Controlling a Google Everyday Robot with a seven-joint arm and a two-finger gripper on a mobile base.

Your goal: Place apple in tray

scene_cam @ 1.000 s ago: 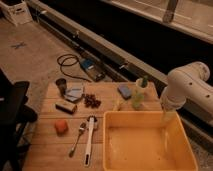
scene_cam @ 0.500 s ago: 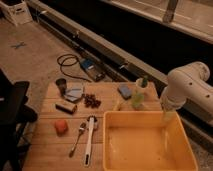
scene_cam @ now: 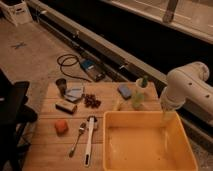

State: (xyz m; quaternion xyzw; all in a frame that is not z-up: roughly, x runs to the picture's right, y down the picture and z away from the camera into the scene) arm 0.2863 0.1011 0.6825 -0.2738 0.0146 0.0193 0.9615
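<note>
The apple [scene_cam: 61,126] is a small orange-red lump lying on the left part of the wooden table [scene_cam: 50,150]. The tray [scene_cam: 145,148] is a large yellow bin on the table's right half, and nothing shows inside it. My white arm [scene_cam: 187,90] comes in from the right. The gripper [scene_cam: 166,119] hangs down at the tray's far right corner, far from the apple.
A dark berry bunch [scene_cam: 91,101], a tan-and-dark block [scene_cam: 66,106], a dark cup [scene_cam: 61,86], a blue-grey packet [scene_cam: 75,92], a blue sponge [scene_cam: 124,91] and a green bottle [scene_cam: 138,97] stand at the back. A spoon [scene_cam: 77,137] and a white-handled utensil [scene_cam: 89,142] lie between apple and tray. A black chair [scene_cam: 12,115] stands on the left.
</note>
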